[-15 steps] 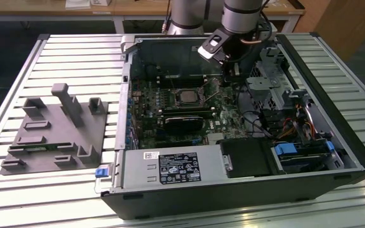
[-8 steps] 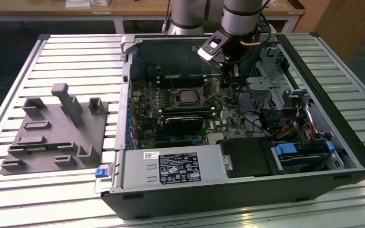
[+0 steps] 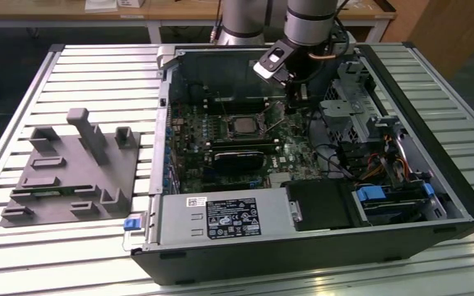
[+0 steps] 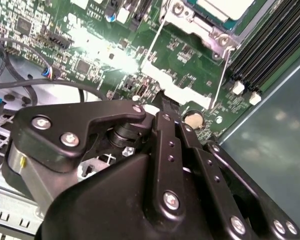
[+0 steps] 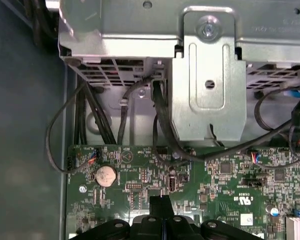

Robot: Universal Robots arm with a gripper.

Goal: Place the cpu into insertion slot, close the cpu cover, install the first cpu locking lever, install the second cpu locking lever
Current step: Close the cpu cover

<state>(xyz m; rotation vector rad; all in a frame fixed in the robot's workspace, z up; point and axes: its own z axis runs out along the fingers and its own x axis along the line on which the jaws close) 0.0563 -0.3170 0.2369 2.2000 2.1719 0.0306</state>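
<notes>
The cpu [image 3: 244,125] lies flat in the insertion slot [image 3: 228,126] on the green board inside the open computer case; its pale metal top [image 4: 225,6] also appears in the second wrist view. The silvery cpu cover [image 4: 200,26] lies down around the chip. Two thin wire locking levers [image 4: 151,46] [image 4: 221,82] slant away from the socket. My gripper [image 3: 296,103] hangs over the board on the exterior view's right of the socket, apart from it. Its black fingertips [image 5: 162,202] are pressed together with nothing between them, just above the board [image 4: 162,104].
A grey moulded fixture [image 3: 72,166] sits on the slatted table at the exterior view's left. A metal drive cage [image 5: 210,85] and black cables [image 5: 160,125] stand close beyond the gripper. A coin battery [image 5: 106,176], memory slots [image 4: 270,45] and the power supply [image 3: 220,219] are nearby.
</notes>
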